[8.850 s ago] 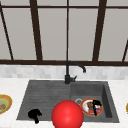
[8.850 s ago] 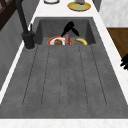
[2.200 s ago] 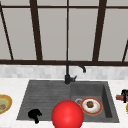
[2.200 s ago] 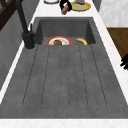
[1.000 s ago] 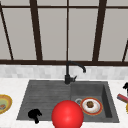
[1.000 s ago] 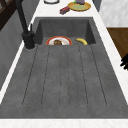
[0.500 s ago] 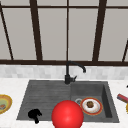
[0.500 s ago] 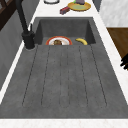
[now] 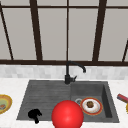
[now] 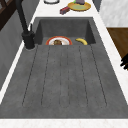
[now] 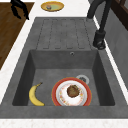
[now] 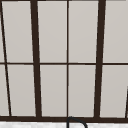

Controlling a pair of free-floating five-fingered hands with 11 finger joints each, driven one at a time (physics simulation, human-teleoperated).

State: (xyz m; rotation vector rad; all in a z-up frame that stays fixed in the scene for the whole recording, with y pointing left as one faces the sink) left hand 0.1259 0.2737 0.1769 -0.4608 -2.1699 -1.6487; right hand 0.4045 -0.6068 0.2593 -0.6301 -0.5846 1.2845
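Low at the near left of the sink (image 9: 25, 105), the left robot hand (image 9: 34, 114) hangs over the front edge of the grooved draining board, its dark fingers curled downward and spread open, holding nothing. Seen from the right side, the same robot hand (image 11: 18, 8) floats just off the surface's near rim, beside a yellow bowl (image 11: 52, 5) that sits on the white surface (image 11: 15, 53) past the far end of the draining board. From the left side, only its fingertips (image 10: 124, 62) show at the frame's right edge.

Nearest the robot hand in the front view is a large red ball (image 9: 67, 114), floating in front of the camera. Right of the ball, in the basin, lies an orange-rimmed plate (image 9: 91, 106) carrying a brown, round piece of food (image 9: 90, 103), with the drain (image 11: 82, 79) just behind the plate. A banana (image 11: 35, 95) lies on the basin floor beside the plate, close to the near wall. The black tap (image 9: 70, 71) stands at the far rim, its spout arching right over the basin. On the surface right of the sink rest a red-and-purple block (image 9: 122, 97) and another yellow dish (image 10: 79, 6). A dark-framed window (image 12: 67, 60) backs the scene.
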